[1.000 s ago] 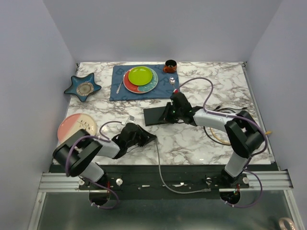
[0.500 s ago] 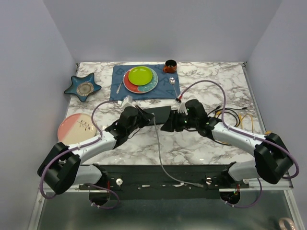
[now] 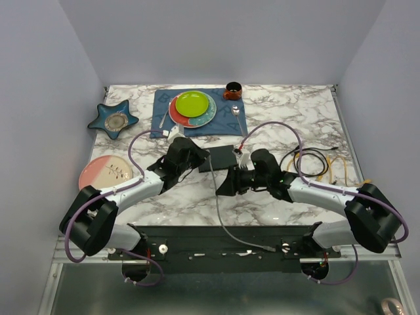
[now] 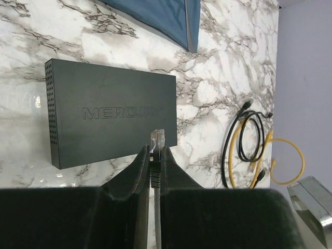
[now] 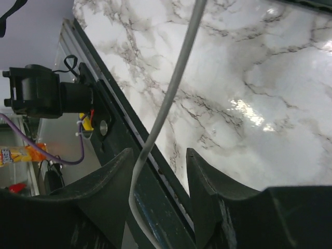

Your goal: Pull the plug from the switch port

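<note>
Now, step: holding the plug (image 4: 157, 138) up above the switch (image 4: 111, 116); clear tip showing whole, so likely out of its port already.
Left gripper (image 4: 155, 151): pinching tight on the plug, just behind the clear tip.
Right gripper (image 5: 159, 155): standing partly open, holding nothing, with the grey cable (image 5: 171, 88) running loose between the fingers.
Switch place: lying flat near the middle of the table (image 4: 218, 78), below the plug.
Next move: probably handing the cable over to the right gripper and not dragging the switch along.
Edges: blue mat (image 4: 155, 15) sitting near at 12 o'clock; loose yellow and black cables (image 4: 249, 150) lying at 3 o'clock; table edge (image 5: 111, 124) waiting at 6 o'clock.
Open room: marble showing at 4 and 6 o'clock of the switch, giving space for pulling back.
</note>
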